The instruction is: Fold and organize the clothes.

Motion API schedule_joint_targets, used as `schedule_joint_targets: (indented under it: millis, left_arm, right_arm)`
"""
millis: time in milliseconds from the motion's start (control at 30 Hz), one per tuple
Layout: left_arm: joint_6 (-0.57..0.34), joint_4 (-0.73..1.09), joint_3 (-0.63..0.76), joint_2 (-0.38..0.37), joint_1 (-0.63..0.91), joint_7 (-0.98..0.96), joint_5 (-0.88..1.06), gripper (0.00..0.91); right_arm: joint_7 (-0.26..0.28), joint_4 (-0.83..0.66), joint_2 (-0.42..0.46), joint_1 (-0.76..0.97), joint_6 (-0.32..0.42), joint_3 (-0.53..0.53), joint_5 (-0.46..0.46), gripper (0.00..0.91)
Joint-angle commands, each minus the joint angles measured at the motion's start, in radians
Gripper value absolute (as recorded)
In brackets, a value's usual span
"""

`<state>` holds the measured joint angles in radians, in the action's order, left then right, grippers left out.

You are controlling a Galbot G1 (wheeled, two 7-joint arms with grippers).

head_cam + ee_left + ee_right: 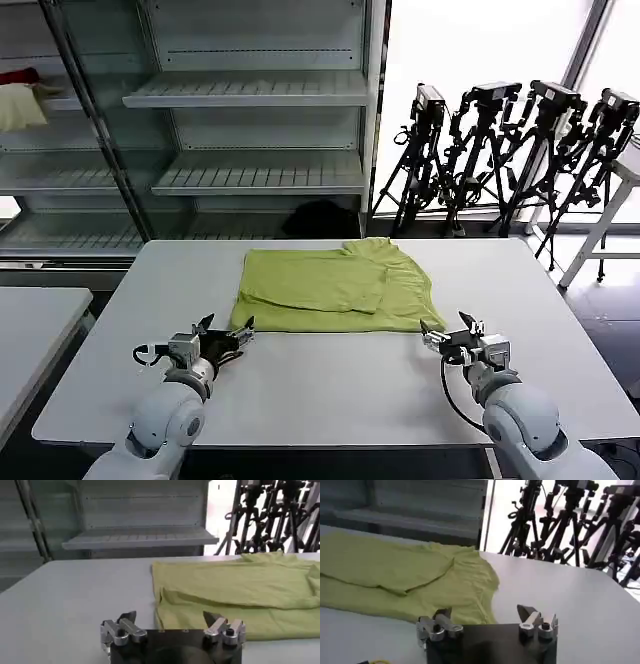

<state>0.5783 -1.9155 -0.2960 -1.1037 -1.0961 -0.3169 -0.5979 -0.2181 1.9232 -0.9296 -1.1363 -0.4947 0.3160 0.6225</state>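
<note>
Lime-green T-shirt lies part-folded mid-surface, likely thin, limp, light; pinch near hem corners; left gripper and right gripper wide, empty, just at those corners.

We're in a robotics lab or test studio here: a plain white counter, bare metal shelving beyond the left end effector, and camera tripods lined up by the bright window.
</note>
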Motion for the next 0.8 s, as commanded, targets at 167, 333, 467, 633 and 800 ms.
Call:
schedule_joint_targets:
  millis: [167,333,467,633,800]
  left_arm:
    - [-0.001,0.037,-0.009,-0.008,0.004,0.039,-0.026,0.786]
    - [-0.002,0.057,-0.007,-0.017,0.007,0.04,-0.027,0.584]
    - [-0.002,0.06,-0.007,-0.02,0.006,0.043,-0.026,0.373]
    - [-0.002,0.071,-0.01,-0.021,0.007,0.048,-0.026,0.191]
    - [-0.002,0.074,-0.011,-0.02,0.003,0.063,-0.024,0.01]
  right_arm:
    - [0.051,-0.058,0.001,-0.004,0.052,0.014,0.036,0.907]
    - [0.075,-0.088,-0.013,0.013,0.073,0.005,0.015,0.786]
    - [0.091,-0.091,-0.017,0.014,0.084,0.0,0.01,0.534]
    - [0.097,-0.1,-0.02,0.012,0.086,-0.002,0.006,0.312]
    - [0.099,-0.102,-0.023,0.006,0.089,-0.004,0.001,0.171]
